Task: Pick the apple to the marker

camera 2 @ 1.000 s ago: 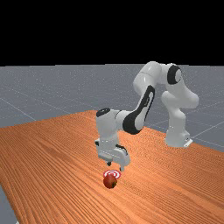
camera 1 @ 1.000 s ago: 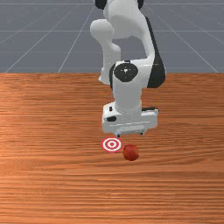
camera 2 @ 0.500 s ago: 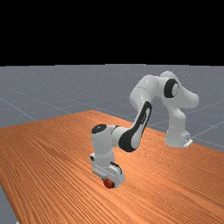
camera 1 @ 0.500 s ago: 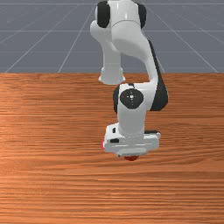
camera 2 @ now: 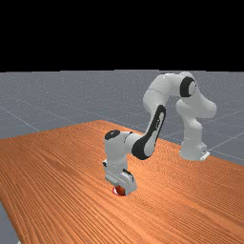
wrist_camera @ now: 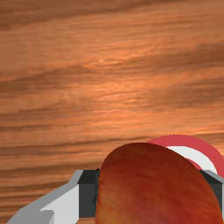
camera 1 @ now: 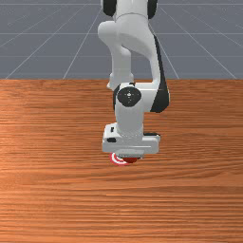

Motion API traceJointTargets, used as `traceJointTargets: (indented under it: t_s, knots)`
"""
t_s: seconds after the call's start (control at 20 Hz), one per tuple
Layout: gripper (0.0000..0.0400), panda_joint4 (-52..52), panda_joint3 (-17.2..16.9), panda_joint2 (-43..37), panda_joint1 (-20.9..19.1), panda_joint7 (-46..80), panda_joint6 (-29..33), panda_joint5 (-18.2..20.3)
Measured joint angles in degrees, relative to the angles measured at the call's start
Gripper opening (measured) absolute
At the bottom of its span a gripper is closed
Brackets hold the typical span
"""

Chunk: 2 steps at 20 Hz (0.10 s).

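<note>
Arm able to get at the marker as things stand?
Probably yes. The end effector is shut on the apple and looks close to the marker, partly hiding it in the front view. I see nothing in the way.

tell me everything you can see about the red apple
The round red apple has orange-yellow patches and smooth-looking skin. The white gripper is shut on it, dark pads touching two sides and its body hiding the top in the front view. There it overlaps the red-and-white ringed marker.
</note>
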Motion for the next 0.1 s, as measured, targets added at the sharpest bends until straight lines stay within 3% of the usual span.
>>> traceJointTargets:
  t_s: [0.1]
  knots:
    - [0.0291, -2.8, -0.9, -1.0, -0.3, 0.1, 2.3, -0.2]
